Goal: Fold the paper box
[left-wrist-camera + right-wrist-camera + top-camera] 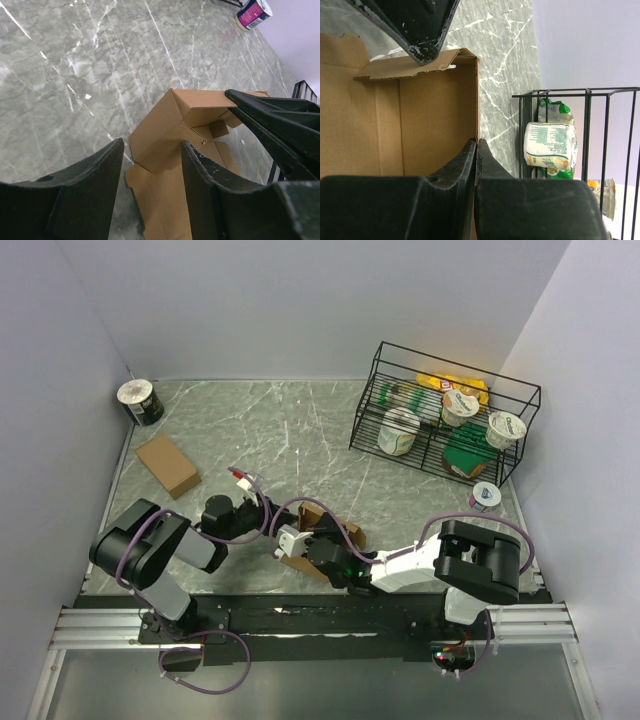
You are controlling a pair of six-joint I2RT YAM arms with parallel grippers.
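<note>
The paper box (335, 525) is a brown cardboard sheet, part folded, lying near the table's front between the two arms. In the left wrist view one wall of the paper box (160, 130) stands up and its flat base lies below my fingers. My left gripper (152, 145) hovers open over that base and wall, with nothing pinched between its fingers. My right gripper (476, 141) is shut on the edge of an upright wall of the paper box (435, 115). From the left wrist view, the right gripper's fingers (260, 107) reach in from the right, clamped on a top flap.
A second, fully formed brown box (168, 464) lies at the left. A roll (140, 402) stands in the far left corner. A black wire rack (445, 425) with food packs fills the far right. A small cup (485, 497) sits in front of the rack.
</note>
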